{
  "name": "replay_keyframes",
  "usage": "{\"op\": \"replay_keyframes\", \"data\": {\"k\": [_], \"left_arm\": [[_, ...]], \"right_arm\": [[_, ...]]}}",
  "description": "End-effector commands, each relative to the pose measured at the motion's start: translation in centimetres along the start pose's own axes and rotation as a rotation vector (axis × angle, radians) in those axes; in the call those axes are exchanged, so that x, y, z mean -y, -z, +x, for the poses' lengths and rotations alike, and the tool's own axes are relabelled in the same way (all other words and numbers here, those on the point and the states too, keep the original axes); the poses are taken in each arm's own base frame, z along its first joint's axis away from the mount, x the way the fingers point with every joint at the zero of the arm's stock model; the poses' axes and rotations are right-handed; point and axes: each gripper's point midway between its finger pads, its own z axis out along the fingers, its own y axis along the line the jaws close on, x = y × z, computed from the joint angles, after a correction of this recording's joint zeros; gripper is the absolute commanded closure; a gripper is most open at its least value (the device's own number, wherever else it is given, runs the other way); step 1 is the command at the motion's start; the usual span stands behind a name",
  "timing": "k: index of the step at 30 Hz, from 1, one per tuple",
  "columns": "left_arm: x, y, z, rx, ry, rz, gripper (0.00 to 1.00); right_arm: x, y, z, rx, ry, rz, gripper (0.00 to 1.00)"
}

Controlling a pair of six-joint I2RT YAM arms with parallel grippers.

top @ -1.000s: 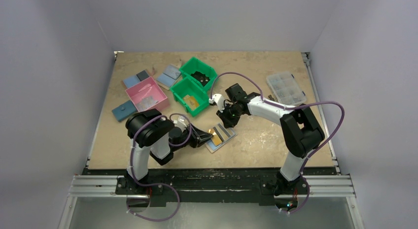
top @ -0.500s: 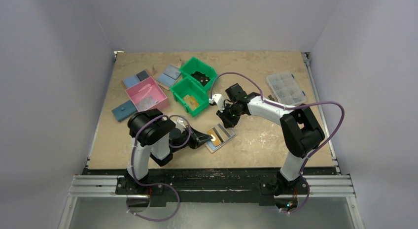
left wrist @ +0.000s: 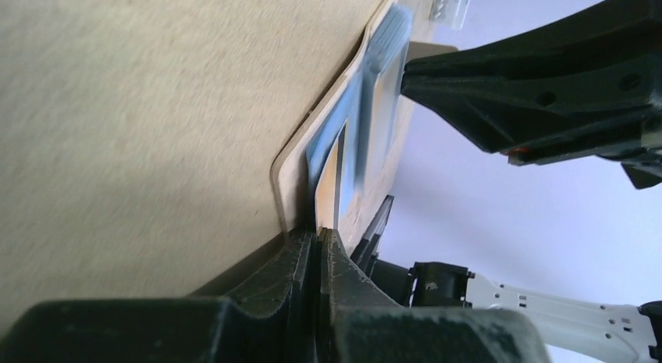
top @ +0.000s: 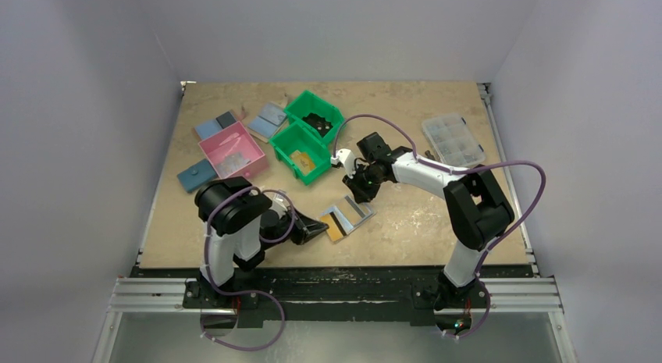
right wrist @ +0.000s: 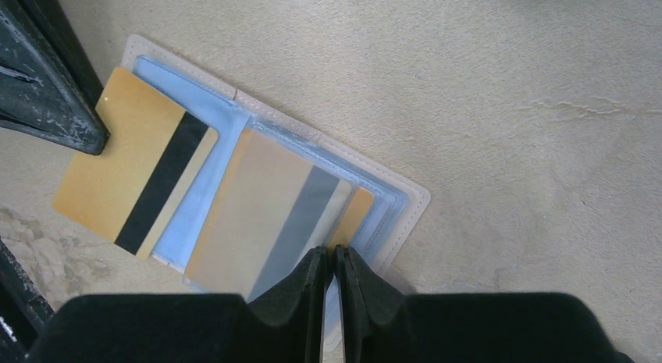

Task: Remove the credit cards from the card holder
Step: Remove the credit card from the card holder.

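The card holder (top: 353,215) lies open on the table, beige rim, light-blue inside (right wrist: 211,113). A yellow-orange credit card (right wrist: 133,183) with a black stripe sticks out of its left side. A second card (right wrist: 265,215) sits behind a clear slot. My left gripper (top: 322,225) is shut on the protruding card's edge (left wrist: 332,183); its dark finger also shows in the right wrist view (right wrist: 55,97). My right gripper (top: 361,193) is slightly open, its tips (right wrist: 332,254) resting on the holder's far edge.
Two green bins (top: 312,133) and a pink bin (top: 232,152) stand behind the holder at left. Flat blue wallets (top: 197,176) lie around the pink bin. A clear compartment box (top: 453,139) sits at the back right.
My left gripper has drawn back toward the near left with the yellow-orange card, sliding it further out of the holder. The right gripper has stayed on the holder.
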Motion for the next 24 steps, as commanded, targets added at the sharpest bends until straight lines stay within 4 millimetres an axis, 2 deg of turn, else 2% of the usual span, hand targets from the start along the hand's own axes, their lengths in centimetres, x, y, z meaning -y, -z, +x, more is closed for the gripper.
{"op": "replay_keyframes", "data": {"k": [1, 8, 9, 15, 24], "left_arm": [[4.5, 1.5, 0.4, 0.0, -0.123, 0.197, 1.0], [4.3, 2.1, 0.6, -0.008, -0.195, 0.141, 1.0], [4.9, 2.3, 0.6, -0.005, -0.213, 0.15, 1.0], [5.4, 2.6, 0.0, 0.011, -0.342, 0.051, 1.0], [8.5, 4.4, -1.1, 0.049, -0.531, -0.008, 1.0]], "right_arm": [[-1.2, -0.7, 5.3, -0.156, -0.04, -0.06, 0.79], [-1.4, 1.8, 3.9, -0.056, -0.018, -0.105, 0.78], [-1.6, 2.2, 3.6, -0.041, -0.009, -0.114, 0.78], [-2.6, 4.7, 3.0, 0.027, 0.056, -0.163, 0.75], [-3.1, 8.4, 1.6, 0.167, 0.108, -0.178, 0.72]]}}
